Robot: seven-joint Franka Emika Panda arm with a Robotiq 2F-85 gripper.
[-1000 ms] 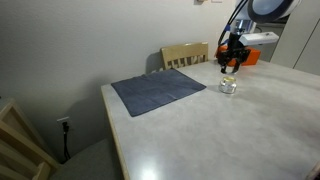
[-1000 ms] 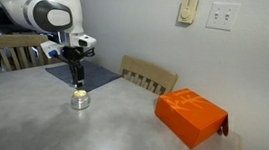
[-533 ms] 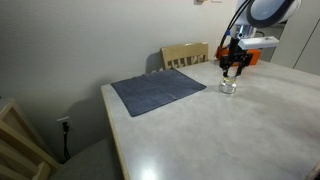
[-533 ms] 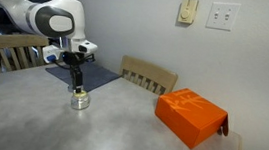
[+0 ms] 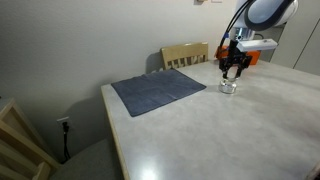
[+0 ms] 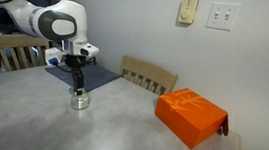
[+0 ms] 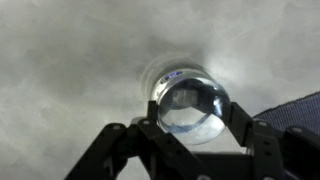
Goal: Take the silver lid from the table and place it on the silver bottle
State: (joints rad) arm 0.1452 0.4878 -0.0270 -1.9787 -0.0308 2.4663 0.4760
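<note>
The silver bottle stands on the pale table, a small squat shiny jar. My gripper hangs straight above it, fingertips just over its top. In the wrist view my gripper is shut on the silver lid, a shiny round disc held between both fingers. Part of the bottle's rim shows just beyond the lid. I cannot tell whether the lid touches the bottle.
A grey-blue mat lies beside the bottle. An orange box sits further along the table. A wooden chair stands at the table's edge by the wall.
My gripper has come down with the lid and shifted slightly, so it now sits closer over the bottle. The bottle has not moved.
</note>
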